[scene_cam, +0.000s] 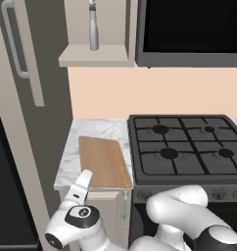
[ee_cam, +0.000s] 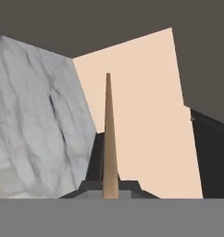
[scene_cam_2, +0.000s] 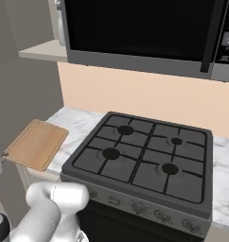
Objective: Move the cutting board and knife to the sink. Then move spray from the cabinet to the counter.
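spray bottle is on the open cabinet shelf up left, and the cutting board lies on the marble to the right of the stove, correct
Not quite: the cutting board is held in the gripper above the marble counter to the left of the stove, not the right, as the left base view shows. The spray bottle does stand on the open cabinet shelf up left.

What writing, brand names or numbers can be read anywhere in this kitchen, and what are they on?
No text reads clearly anywhere.
The microwave has a control panel with small pale marks, too small and blurred to read.
The stove has front knobs with no legible markings.
The spray, the cutting board and the counter carry no lettering.
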